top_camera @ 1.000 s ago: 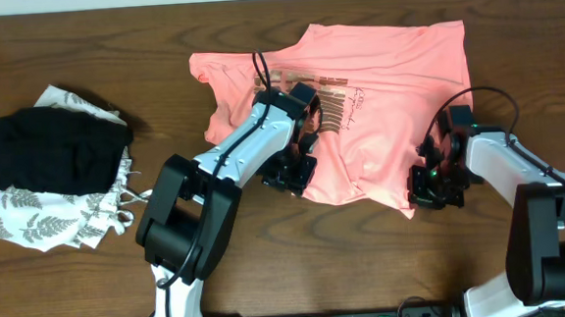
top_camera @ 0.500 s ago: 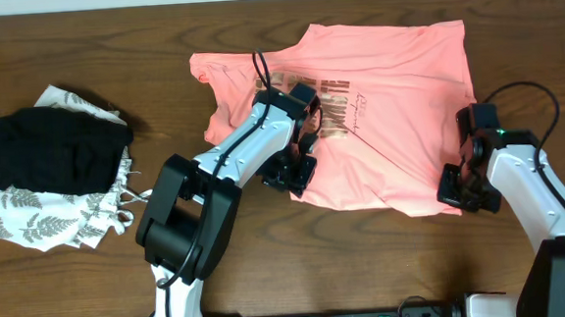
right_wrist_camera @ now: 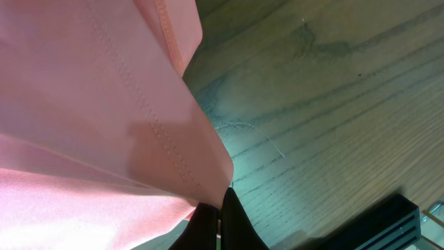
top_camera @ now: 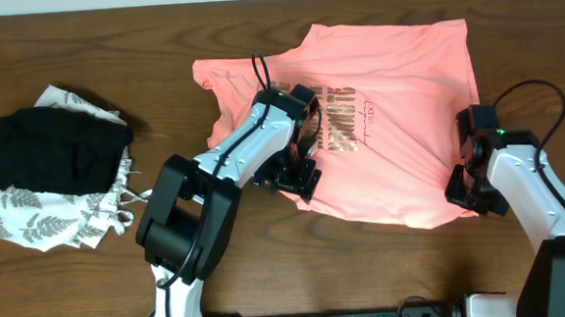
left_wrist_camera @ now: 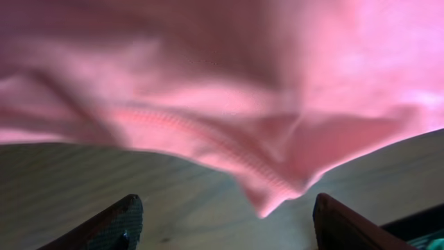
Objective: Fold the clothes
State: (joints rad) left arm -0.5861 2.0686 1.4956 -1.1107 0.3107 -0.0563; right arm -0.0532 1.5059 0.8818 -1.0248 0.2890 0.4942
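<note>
Overhead: T-shirt (top_camera: pixel 387 103) lies spread mid-right on the tabletop (top_camera: pixel 94 288), lettering up. Your left gripper (top_camera: pixel 298 174) sits at the near-left hem and your right gripper (top_camera: pixel 464 187) at the near-right corner, likely placed to pull the bottom edge flat for the fold.
Left wrist: left gripper (left_wrist_camera: pixel 229 226) is wide open, hem (left_wrist_camera: pixel 201 142) loose ahead of it, nothing clamped.
Right wrist: right gripper (right_wrist_camera: pixel 218 222) is closed, pinching the T-shirt's corner.

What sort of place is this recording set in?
Probably a robot test bench for laundry folding: a left arm and a right arm work at a dark wooden table, a salmon-pink T-shirt lies on it, and a black garment sits on a white leaf-print garment aside.
</note>
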